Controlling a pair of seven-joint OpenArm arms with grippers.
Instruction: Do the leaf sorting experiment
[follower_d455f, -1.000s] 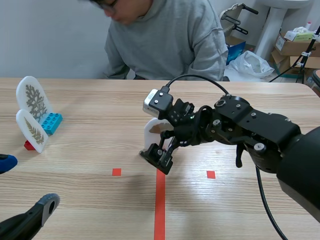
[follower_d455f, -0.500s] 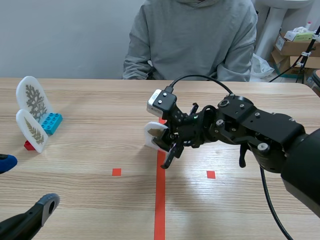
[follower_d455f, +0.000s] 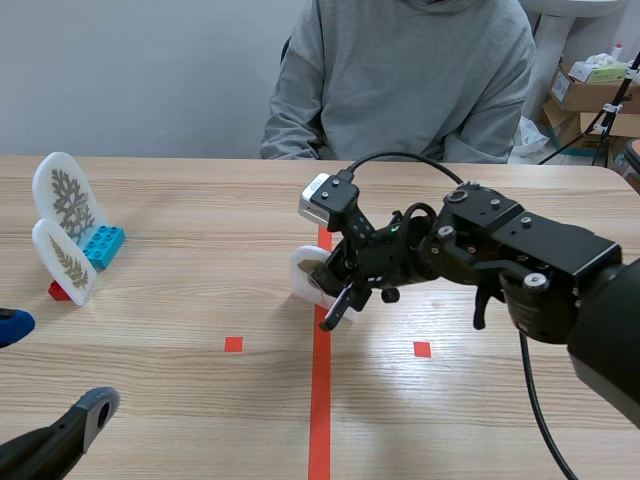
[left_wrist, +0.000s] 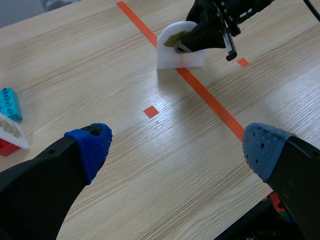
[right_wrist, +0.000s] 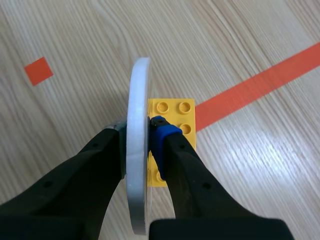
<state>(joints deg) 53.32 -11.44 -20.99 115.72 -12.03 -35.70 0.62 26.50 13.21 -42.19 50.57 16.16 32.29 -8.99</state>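
A white leaf card (follower_d455f: 305, 275) stands on a yellow brick (right_wrist: 175, 112) over the orange-red centre line. My right gripper (follower_d455f: 335, 290) is shut on it, with the card's edge (right_wrist: 137, 125) pressed between its two fingers. In the left wrist view the card (left_wrist: 170, 55) and the right gripper (left_wrist: 200, 35) lie far ahead. Near the table's front left corner my left gripper (follower_d455f: 50, 365) stands open with nothing between its fingers (left_wrist: 92, 145). Two more leaf cards (follower_d455f: 68, 195) (follower_d455f: 65, 262) stand at the far left, on a blue brick (follower_d455f: 100, 245) and a red brick (follower_d455f: 58, 291).
A person in a grey sweater (follower_d455f: 400, 80) sits across the table. Cardboard boxes (follower_d455f: 590, 95) are stacked behind the table at the back right. Small orange-red squares mark the table on either side of the centre line.
My right gripper closed on the white leaf card. The person sat up straight. My left arm has not moved.
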